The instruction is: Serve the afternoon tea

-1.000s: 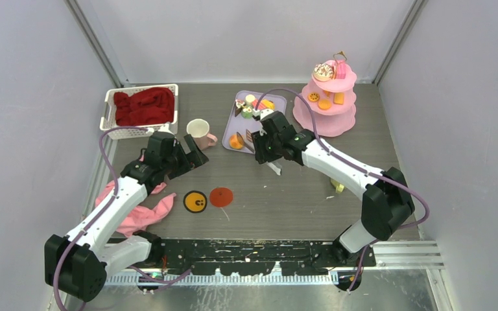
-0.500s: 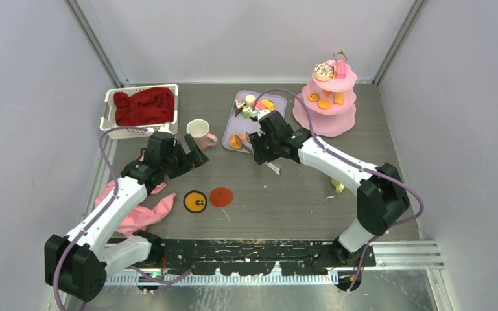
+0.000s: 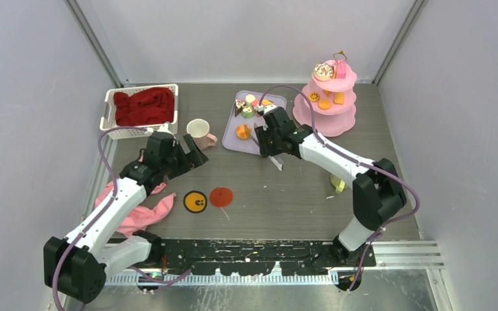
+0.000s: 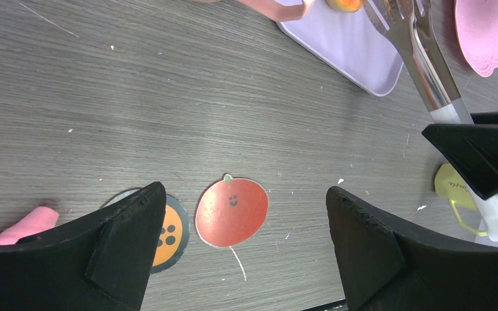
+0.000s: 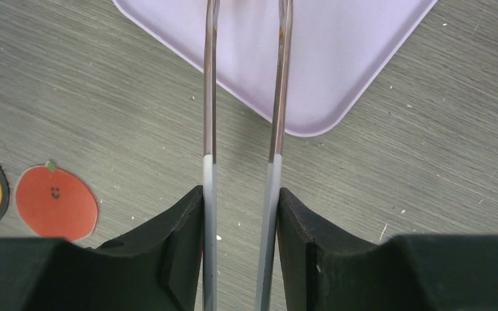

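Observation:
Several small toy cakes and fruit pieces (image 3: 251,105) lie on a lavender tray (image 3: 267,124); an orange piece (image 3: 242,131) sits near its front. More toys rest on a pink tiered stand (image 3: 329,97). One cream mug (image 3: 198,131) stands left of the tray. My right gripper (image 3: 269,140) holds long metal tweezers (image 5: 211,97), whose arms stay apart and reach over the tray (image 5: 337,58); their tips run out of the right wrist view. My left gripper (image 3: 191,155) is open and empty above the coasters, as the left wrist view (image 4: 243,194) shows.
A white basket (image 3: 111,108) holds a red cloth (image 3: 144,105) at back left. A pink cloth (image 3: 136,210) lies front left. An orange coaster (image 3: 195,201) and a red coaster (image 3: 220,196) lie mid-table. A yellow item (image 3: 337,186) lies by the right arm.
My right gripper has moved back and right with the tweezers, further over the tray. The orange piece now lies a little further back. The left arm has not moved.

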`<action>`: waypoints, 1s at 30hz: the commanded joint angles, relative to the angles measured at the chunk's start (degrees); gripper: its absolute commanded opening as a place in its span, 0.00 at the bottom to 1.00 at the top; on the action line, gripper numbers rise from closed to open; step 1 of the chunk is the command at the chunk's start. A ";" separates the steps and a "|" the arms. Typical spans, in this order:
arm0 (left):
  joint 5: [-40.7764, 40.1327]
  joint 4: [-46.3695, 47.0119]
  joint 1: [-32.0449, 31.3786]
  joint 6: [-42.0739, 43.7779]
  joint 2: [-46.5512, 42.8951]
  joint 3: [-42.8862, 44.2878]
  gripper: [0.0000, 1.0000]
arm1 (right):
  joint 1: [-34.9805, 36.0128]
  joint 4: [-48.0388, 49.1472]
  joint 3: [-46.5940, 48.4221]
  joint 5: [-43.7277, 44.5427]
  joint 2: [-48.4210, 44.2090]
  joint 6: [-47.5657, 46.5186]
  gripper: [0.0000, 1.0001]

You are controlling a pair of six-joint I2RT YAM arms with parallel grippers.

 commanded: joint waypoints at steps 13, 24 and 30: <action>-0.05 1.96 0.35 0.41 -0.08 0.52 0.93 | 2.58 4.05 -7.31 -0.10 -7.29 0.57 0.49; -0.53 1.30 0.33 0.50 -0.76 0.81 0.93 | 3.58 6.37 -4.24 3.08 -1.80 -0.13 0.49; -0.76 0.88 0.34 0.59 -1.24 0.91 0.93 | 3.64 6.38 -0.66 4.13 1.47 0.28 0.50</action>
